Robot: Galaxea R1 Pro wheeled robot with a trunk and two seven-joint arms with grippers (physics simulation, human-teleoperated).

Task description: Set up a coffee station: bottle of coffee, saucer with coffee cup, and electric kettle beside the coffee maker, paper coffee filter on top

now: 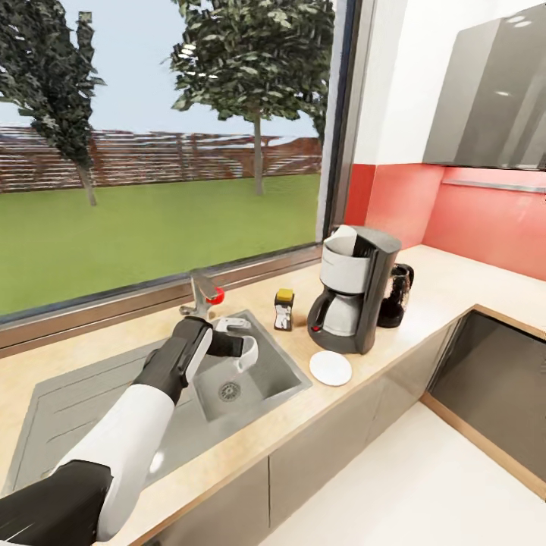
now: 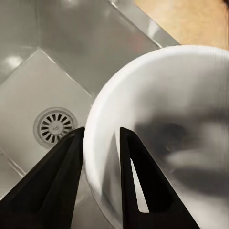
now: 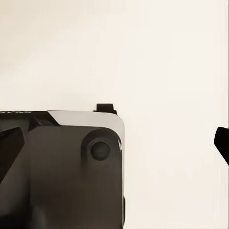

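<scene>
Carrying coffee cup (image 1: 246,353) over sink basin (image 1: 280,375), left gripper (image 2: 101,143) pinching its rim, one finger inside, one outside. Saucer (image 1: 331,368) waiting at four o'clock from cup, by coffee maker (image 1: 353,288). Risk: thin rim grip slipping, cup dropping into sink. Right gripper state: cannot tell.

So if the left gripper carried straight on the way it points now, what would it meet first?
Probably the sink floor near the drain; the left gripper, shut on the coffee cup, points down into it.
</scene>
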